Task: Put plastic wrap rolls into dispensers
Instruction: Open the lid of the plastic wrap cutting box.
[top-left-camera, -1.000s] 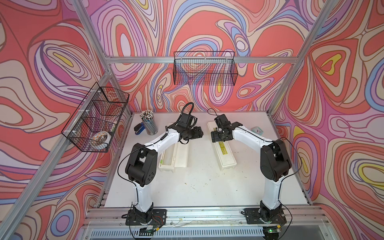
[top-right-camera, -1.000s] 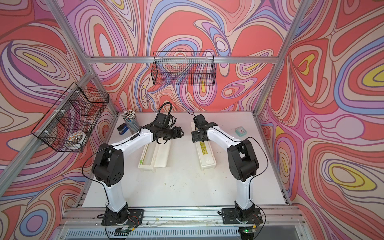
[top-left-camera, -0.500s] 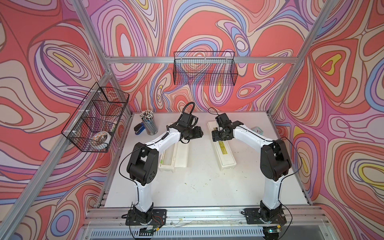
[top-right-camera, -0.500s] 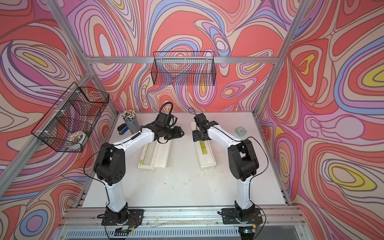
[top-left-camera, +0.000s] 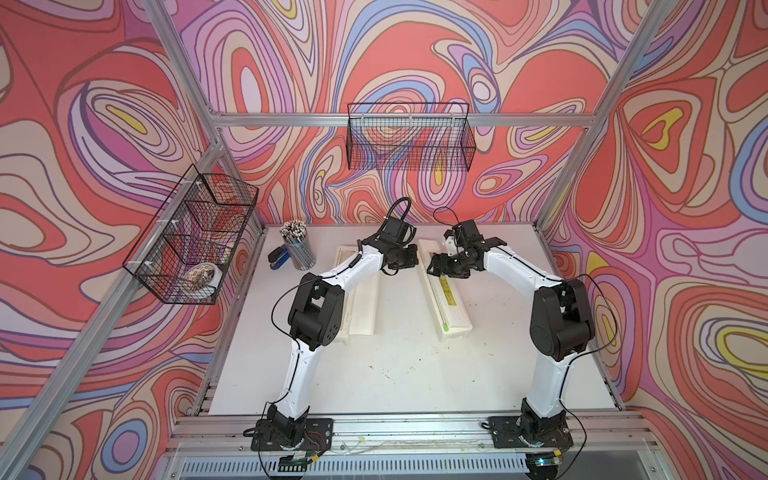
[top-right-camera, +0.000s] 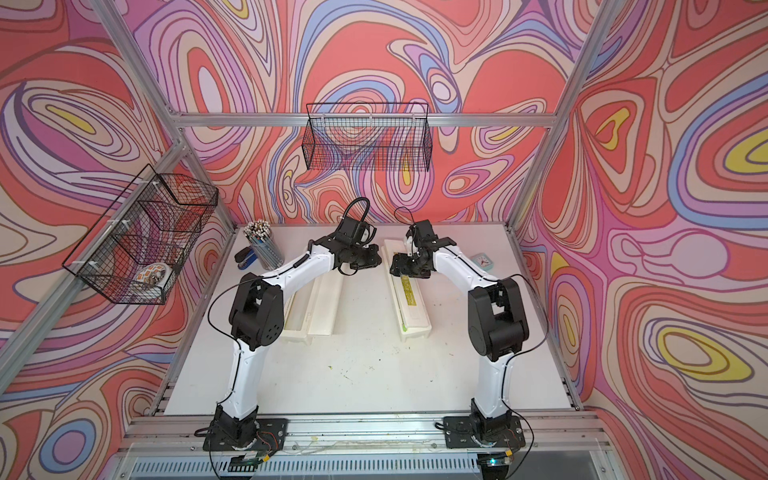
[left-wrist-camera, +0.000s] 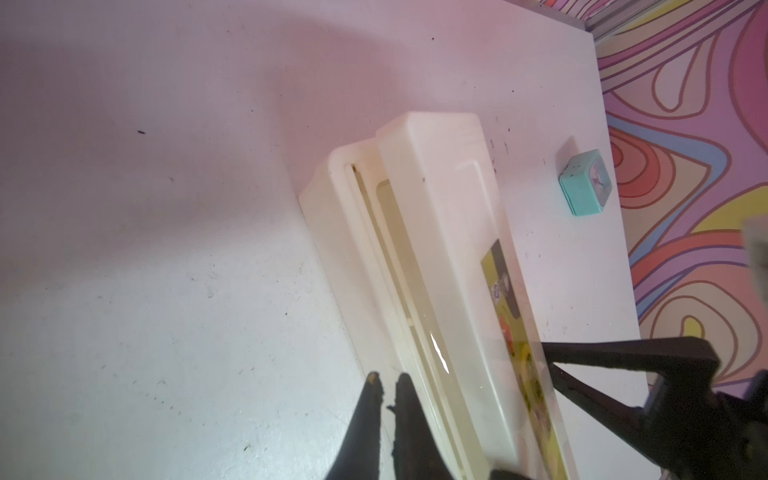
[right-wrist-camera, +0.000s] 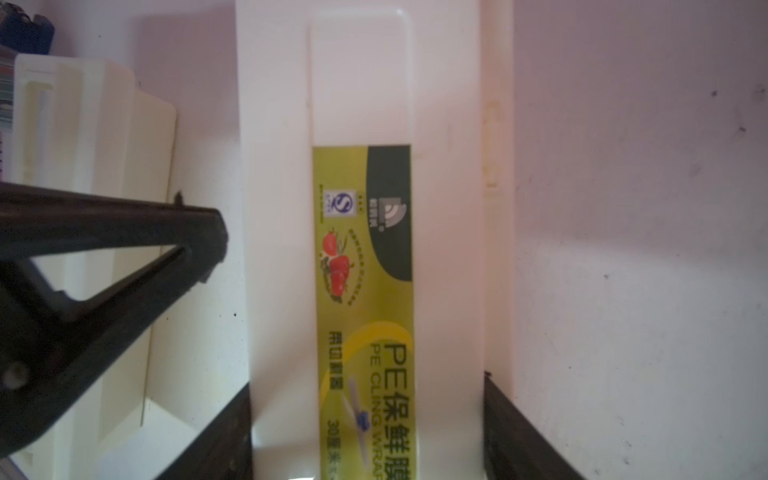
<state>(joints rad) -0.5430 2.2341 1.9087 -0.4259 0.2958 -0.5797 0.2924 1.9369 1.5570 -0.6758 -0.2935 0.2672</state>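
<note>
Table (top-left-camera: 395, 374), two dispensers lying side by side, well apart, both running front to back. Left dispenser (top-left-camera: 365, 303) lies opened out flat, partly hidden under the left arm in both top views. Right dispenser (top-left-camera: 451, 303) has its lid lifted and shifted right off the base, the trough open along its left side, and its yellow-and-black label strip (right-wrist-camera: 365, 291) facing up.

Left claw (left-wrist-camera: 387, 380): fingers pressed together, pinching nothing, tips low over bare table just beside the right dispenser's long side.

Right claw (right-wrist-camera: 368, 382): fingers spread across the right dispenser's width, one against each long edge of the lid, clamping it near the far end.

In the left wrist view a glossy pale surface shows along the right dispenser's front. Cannot tell if that is a roll.

Pencil cup (top-left-camera: 297, 245) and blue stapler (top-left-camera: 277, 259) at the far left corner. Small teal clock (left-wrist-camera: 586, 183) on the table near the right dispenser.
</note>
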